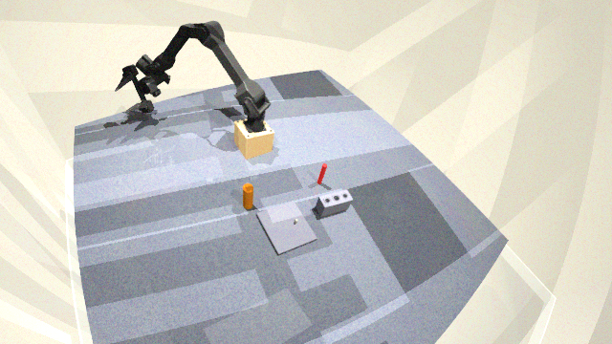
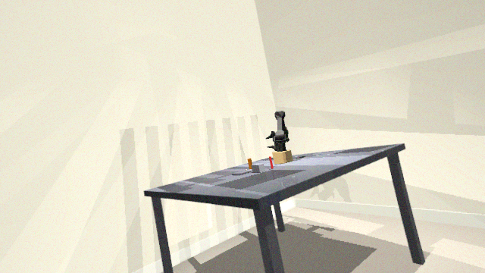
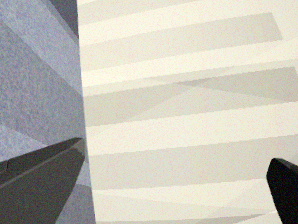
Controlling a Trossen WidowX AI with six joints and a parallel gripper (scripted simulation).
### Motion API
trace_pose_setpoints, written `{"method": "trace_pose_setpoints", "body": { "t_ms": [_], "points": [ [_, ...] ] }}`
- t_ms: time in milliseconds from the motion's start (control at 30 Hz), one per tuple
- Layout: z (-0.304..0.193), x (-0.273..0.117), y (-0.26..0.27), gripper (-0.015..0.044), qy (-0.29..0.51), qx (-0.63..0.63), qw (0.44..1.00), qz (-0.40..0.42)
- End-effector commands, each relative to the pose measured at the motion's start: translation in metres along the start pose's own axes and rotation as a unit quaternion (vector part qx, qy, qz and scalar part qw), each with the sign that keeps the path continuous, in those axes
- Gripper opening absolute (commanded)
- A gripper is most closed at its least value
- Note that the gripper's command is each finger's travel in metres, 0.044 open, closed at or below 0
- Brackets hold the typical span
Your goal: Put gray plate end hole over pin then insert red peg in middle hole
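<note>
The gray plate (image 1: 334,206) (image 2: 258,168), a thick block with three holes along its top, rests on the table beside the base. The flat, light gray base (image 1: 286,235) (image 2: 239,174) lies on the table with its small pin (image 1: 295,221) standing bare. The red peg (image 1: 322,174) (image 2: 270,162) stands upright on the table behind the plate, towards the arm. My gripper (image 1: 130,96) (image 2: 267,142) (image 3: 177,159) is open and empty, far from all of these, above the table's far left edge in the top view. The wrist view shows none of the task's objects.
An orange cylinder (image 1: 248,196) (image 2: 250,164) stands left of the base in the top view. The arm is mounted on a wooden block (image 1: 258,144) (image 2: 283,157) behind the objects. The table edge (image 3: 85,120) runs between the fingers in the wrist view.
</note>
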State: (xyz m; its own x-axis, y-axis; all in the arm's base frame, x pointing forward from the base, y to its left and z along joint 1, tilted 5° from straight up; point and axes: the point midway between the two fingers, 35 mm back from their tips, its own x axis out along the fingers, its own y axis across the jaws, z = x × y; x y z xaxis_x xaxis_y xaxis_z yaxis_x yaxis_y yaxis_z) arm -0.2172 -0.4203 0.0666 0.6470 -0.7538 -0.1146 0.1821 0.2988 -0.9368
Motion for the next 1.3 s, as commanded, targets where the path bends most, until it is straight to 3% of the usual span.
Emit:
{"method": "trace_pose_setpoints", "body": {
  "t_ms": [0,100,400,767,1000,1267],
  "points": [
    [0.000,0.000,0.000,0.0426,0.000,0.000,1.000,0.000],
    [-0.001,0.011,0.000,0.0440,0.008,0.011,1.000,0.019],
    [0.079,0.140,0.013,0.0440,-0.061,0.074,0.985,0.145],
    [0.244,0.254,0.058,0.0440,-0.137,0.104,0.930,0.325],
    [0.367,0.279,0.097,0.0440,-0.167,0.088,0.878,0.440],
    [0.507,0.257,0.144,0.0440,-0.181,0.038,0.810,0.556]
  ]
}}
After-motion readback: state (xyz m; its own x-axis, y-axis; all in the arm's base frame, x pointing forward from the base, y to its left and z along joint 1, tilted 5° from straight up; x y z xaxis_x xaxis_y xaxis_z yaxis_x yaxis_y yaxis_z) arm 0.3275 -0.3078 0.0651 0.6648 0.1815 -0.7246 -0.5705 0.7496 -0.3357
